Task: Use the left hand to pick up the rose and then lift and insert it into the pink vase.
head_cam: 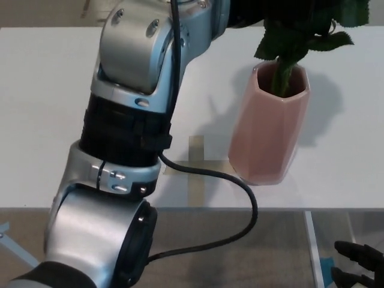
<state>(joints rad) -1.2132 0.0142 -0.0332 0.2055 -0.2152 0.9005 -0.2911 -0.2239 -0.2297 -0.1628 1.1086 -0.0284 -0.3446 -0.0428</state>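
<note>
The pink vase (267, 138) stands upright on the white table (42, 102), right of centre. The rose (282, 72) has its green stem down inside the vase mouth and its leaves spread just above the rim; the bloom is cut off by the top edge. My left arm (132, 120) rises through the foreground and bends right. My left hand (246, 13) shows only as a black shape at the top edge, beside the leaves and shut on the rose. My right hand (360, 267) hangs open low at the bottom right, below the table's front edge.
A cross of tan tape (196, 165) lies on the table just left of the vase. A black cable (243, 192) loops from my left forearm out past the table's front edge. The left arm hides much of the table's left middle.
</note>
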